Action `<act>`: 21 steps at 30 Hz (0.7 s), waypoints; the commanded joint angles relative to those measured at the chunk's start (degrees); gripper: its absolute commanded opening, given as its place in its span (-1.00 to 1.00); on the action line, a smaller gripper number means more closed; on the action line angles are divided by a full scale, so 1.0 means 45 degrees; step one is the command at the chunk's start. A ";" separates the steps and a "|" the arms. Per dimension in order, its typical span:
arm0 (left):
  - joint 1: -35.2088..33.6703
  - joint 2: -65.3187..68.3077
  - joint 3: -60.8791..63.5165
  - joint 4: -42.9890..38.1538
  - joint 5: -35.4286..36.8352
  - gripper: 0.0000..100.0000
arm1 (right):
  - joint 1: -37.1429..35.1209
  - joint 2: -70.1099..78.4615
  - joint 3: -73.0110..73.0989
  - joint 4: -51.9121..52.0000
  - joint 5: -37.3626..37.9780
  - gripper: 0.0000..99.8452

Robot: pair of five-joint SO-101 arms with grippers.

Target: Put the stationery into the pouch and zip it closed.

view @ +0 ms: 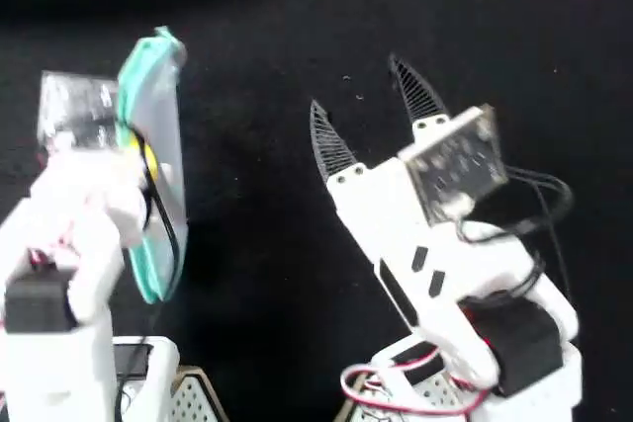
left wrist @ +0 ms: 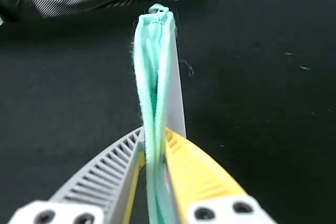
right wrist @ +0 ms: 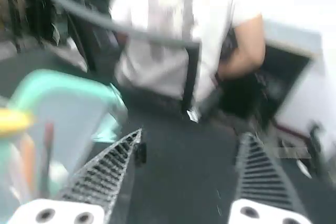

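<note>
One pouch (left wrist: 157, 66), clamped edge-up in the left end effector (left wrist: 156, 137) at the left of the surface (view: 257, 264), probably to present the zip edge to the other arm. The right end effector (view: 356, 86) is wide and empty at mid-surface, pointing far, apart from the pouch on its left, likely staged for the zip. What look like two pens (right wrist: 46, 150) show through the pouch wall, but I can't confirm.

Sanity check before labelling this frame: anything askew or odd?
The pouch stands on edge, not flat: the left gripper pinches its teal edge and holds it upright. The right gripper is open and empty beside it. Nothing looks spilled or damaged.
</note>
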 commanded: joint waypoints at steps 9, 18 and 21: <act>0.0674 0.9514 -0.4913 -0.0879 -0.0430 -0.94 | 0.4435 -0.0147 0.4523 -0.0899 0.0000 -0.94; 0.4523 1.3890 -0.6046 -0.0762 -0.0430 -0.83 | 0.6095 -0.0147 0.8371 -0.2657 0.0821 -0.93; 0.4679 1.3910 -0.7707 0.0801 -0.0430 -0.57 | 0.5998 -0.0147 0.9035 -0.2696 0.1915 -0.93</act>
